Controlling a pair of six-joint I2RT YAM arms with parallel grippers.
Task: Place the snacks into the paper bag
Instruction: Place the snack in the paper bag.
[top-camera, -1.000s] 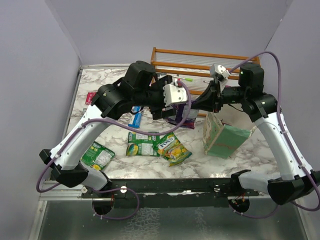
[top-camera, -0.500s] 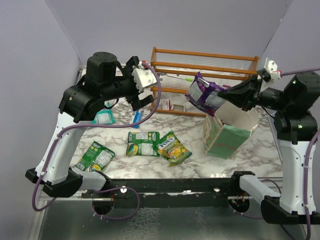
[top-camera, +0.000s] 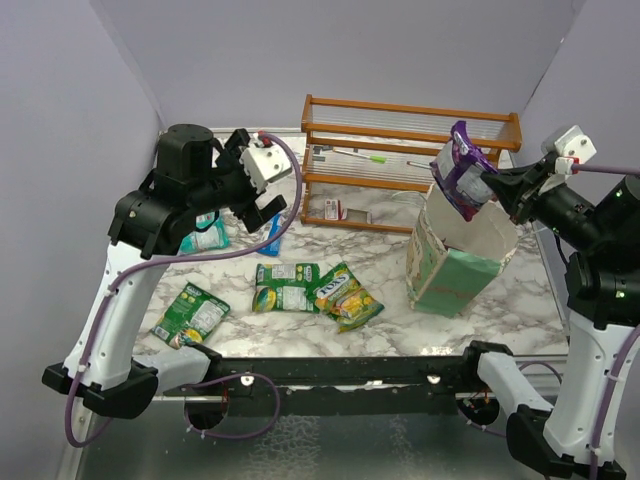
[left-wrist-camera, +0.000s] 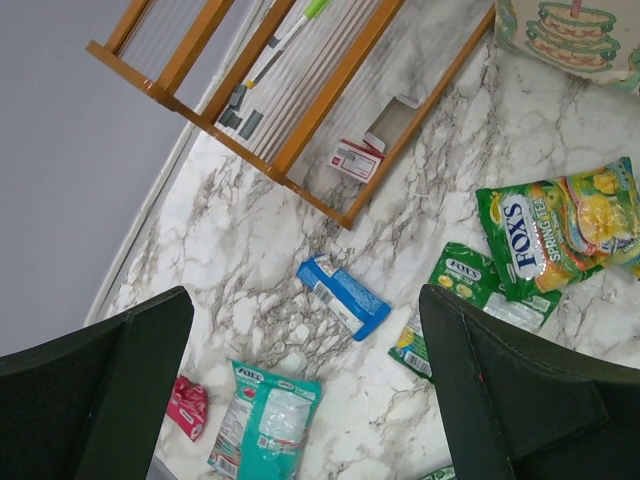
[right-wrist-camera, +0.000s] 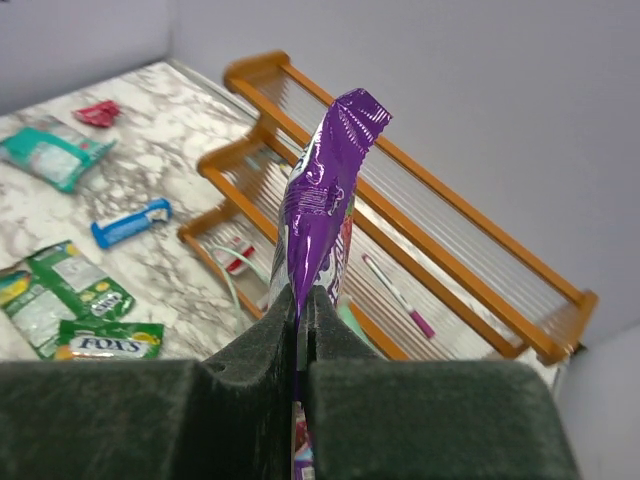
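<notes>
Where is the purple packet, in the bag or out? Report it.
Out. The right gripper pinches the purple packet in the air by the paper bag's open mouth, not inside.

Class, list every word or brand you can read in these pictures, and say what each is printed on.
"FOX'S" and "SPRING TEA": on the shiny green-and-yellow packet.
"FOX'S": on the smaller green packet beside it.
Too small or blurred to read: the print on the slim blue bar wrapper, the teal packet, the purple packet and the red-and-white box in the brown wooden rack.
</notes>
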